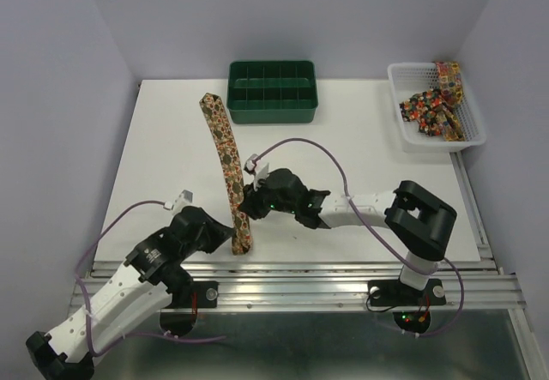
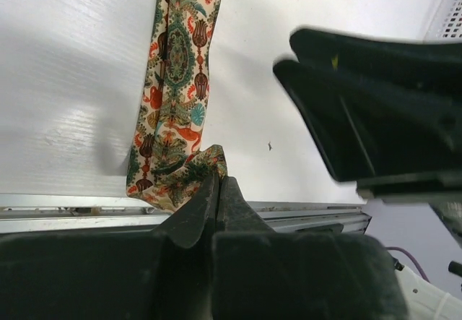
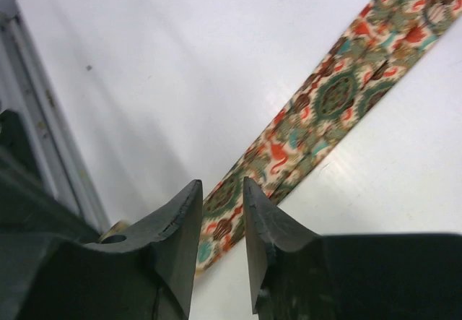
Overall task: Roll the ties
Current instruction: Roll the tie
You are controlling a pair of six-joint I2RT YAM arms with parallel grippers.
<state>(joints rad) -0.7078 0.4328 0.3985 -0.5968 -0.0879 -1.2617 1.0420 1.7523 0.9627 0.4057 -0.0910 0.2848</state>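
I had the white table (image 1: 360,183) in the overhead view, with both arms reaching in from its near edge. At the far side stood the green compartment tray (image 1: 273,114), and in the far right corner the white mesh basket (image 1: 436,145), which held a heap of printed ties (image 1: 433,105) bunched together, one draped over its back rim.

One necktie (image 1: 225,153) lay stretched out on the table, slightly bowed. Its pointed far end was just beside the tray's near left corner and its other end was at the table's near edge. Up close the print was orange, teal and brown on a cream ground.

My right gripper (image 1: 250,200) sat just to the right of the necktie, towards its near end. Through the right wrist camera I saw that gripper (image 3: 219,190) above the fabric with its fingers a narrow gap apart and nothing between them; the necktie ran diagonally under the tips.

My left gripper (image 1: 233,241) was at the necktie's near end. In the left wrist view its fingers (image 2: 206,204) were pressed together, pinching the fabric's near corner, which stood up in a small fold against the tips.
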